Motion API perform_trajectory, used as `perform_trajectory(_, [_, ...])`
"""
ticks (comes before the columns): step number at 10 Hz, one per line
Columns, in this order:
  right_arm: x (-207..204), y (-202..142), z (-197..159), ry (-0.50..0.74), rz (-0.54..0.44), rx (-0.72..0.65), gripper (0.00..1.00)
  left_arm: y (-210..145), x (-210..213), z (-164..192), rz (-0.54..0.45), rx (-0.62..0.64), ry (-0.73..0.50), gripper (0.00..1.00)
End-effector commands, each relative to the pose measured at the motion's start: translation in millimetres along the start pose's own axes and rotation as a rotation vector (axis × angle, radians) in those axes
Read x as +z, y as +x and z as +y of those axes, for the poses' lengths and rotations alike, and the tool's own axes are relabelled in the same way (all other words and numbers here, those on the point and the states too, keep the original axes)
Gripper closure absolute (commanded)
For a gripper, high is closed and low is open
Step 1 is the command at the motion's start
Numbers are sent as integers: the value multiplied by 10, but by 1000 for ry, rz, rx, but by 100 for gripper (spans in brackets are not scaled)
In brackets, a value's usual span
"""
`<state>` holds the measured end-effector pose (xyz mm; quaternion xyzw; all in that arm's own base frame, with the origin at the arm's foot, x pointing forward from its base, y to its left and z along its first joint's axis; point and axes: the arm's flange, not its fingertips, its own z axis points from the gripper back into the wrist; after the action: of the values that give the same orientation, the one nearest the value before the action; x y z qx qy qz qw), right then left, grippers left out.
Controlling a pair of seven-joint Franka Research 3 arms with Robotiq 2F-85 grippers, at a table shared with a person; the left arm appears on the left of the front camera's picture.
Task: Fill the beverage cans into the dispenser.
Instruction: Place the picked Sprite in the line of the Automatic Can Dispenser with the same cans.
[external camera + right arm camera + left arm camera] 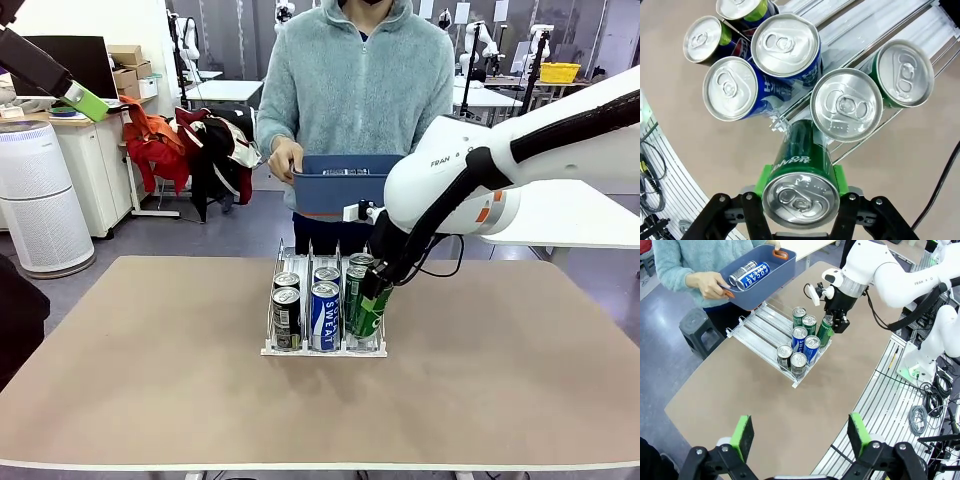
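The clear three-lane dispenser stands mid-table. Its left lane holds two black Pepsi cans, its middle lane two blue SWEAT cans, its right lane two green cans. My right gripper is shut on a third green can, tilted at the front of the right lane. The left wrist view shows that held green can in the dispenser. My left gripper hangs open high above the table's near side, also at the front view's upper left corner.
A person at the far side holds a blue bin over the dispenser's back end; in the bin lie further cans. My right arm reaches in from the right. Bare tabletop surrounds the dispenser.
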<state>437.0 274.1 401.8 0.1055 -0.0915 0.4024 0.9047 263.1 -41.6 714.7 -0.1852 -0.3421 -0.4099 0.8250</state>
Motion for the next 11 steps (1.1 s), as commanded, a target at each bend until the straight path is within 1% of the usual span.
perform_trajectory(1, [-80,68,-17,-34,-2,30,42,-2,-7,7,1,7,-2,0])
perform_trajectory(6, [-258,84,91,-39,55,54,42,-2,-7,7,1,7,-2,0])
perform_trajectory(9, [-311,90,132,-38,116,76,42,-2,-7,7,1,7,-2,0])
perform_trajectory(10, [-217,91,166,-40,101,58,42,-2,-7,7,1,7,-2,0])
perform_trajectory(11, [-201,77,95,-35,56,79,42,-2,-7,7,1,7,-2,0])
